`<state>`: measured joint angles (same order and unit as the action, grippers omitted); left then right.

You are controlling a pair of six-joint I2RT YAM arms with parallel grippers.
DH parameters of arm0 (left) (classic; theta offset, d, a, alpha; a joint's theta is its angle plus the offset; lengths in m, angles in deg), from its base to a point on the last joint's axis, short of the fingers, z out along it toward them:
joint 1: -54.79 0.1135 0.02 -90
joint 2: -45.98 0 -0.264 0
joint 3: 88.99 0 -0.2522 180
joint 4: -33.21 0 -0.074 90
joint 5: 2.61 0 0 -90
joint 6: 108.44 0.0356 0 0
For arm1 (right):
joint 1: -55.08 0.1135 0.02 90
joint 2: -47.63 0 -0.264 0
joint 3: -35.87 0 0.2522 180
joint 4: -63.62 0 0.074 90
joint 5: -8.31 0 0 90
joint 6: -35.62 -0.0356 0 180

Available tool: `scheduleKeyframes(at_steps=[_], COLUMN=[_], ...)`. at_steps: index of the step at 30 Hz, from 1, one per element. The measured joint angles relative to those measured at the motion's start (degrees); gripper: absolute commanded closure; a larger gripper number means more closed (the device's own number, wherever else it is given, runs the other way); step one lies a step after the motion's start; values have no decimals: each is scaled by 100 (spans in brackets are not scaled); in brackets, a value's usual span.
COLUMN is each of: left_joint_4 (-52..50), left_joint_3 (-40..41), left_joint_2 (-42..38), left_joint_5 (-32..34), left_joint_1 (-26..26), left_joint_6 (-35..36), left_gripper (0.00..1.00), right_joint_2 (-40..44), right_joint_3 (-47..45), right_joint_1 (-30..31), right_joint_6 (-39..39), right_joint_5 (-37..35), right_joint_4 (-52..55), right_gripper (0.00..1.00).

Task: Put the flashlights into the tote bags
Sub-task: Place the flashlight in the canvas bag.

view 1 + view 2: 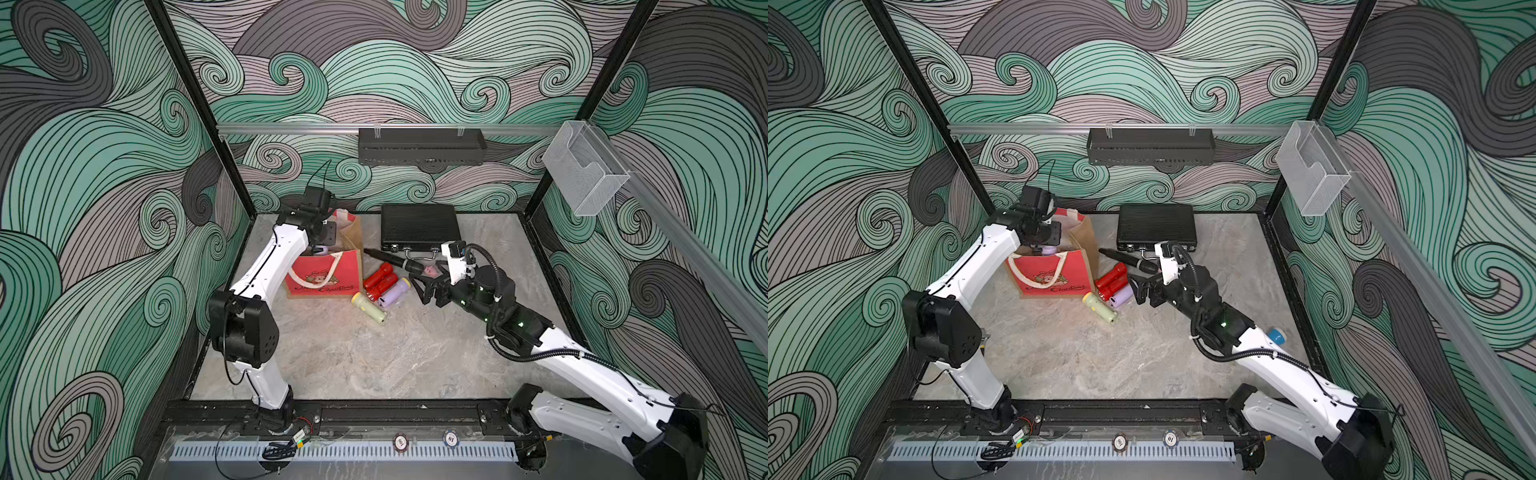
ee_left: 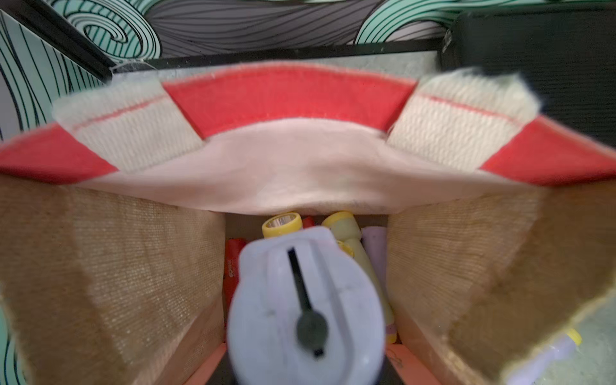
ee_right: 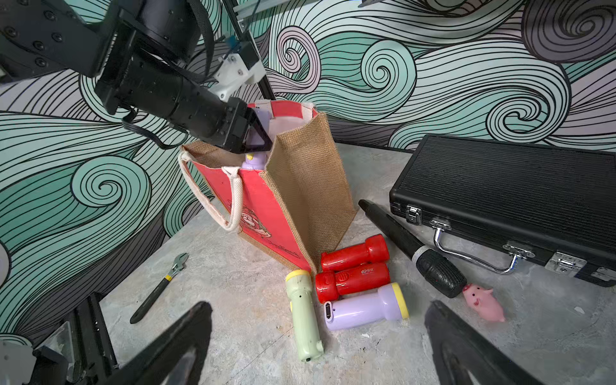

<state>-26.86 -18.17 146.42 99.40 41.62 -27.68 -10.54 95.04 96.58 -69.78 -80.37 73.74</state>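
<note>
Over the open mouth of the tote bag, your left gripper is clamping a lilac flashlight above the flashlights inside. Just beside the bag on the table, two red flashlights, a loose lilac flashlight and a pale green flashlight are lying together. Your right gripper is hovering near them, jaws standing wide, gripping nothing.
</note>
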Motion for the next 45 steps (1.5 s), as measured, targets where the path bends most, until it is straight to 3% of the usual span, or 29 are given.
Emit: scheduleKeyframes(at_steps=[9, 16, 29, 34, 38, 45], left_joint_4=[28, -87, -96, -101, -92, -85], left_joint_3=[101, -293, -293, -293, -273, -190], left_joint_2=[588, 1231, 1447, 1447, 1425, 1141], left_joint_5=[-175, -404, -455, -463, -461, -468], left_joint_1=[61, 262, 297, 297, 297, 293], left_joint_6=[-184, -361, -479, -501, -531, -562], left_gripper=[100, 100, 99, 81, 60, 40], right_joint_2=[-66, -61, 70, 94, 101, 98], right_joint_3=[0, 0, -15, -15, -15, -15], right_joint_1=[0, 0, 0, 0, 0, 0], right_joint_6=[-2, -2, 4, 22, 24, 26], right_joint_5=[22, 42, 37, 15, 13, 11], right_joint_4=[-2, -26, -39, -37, -31, 125], right_gripper=[1, 1, 1, 1, 1, 1])
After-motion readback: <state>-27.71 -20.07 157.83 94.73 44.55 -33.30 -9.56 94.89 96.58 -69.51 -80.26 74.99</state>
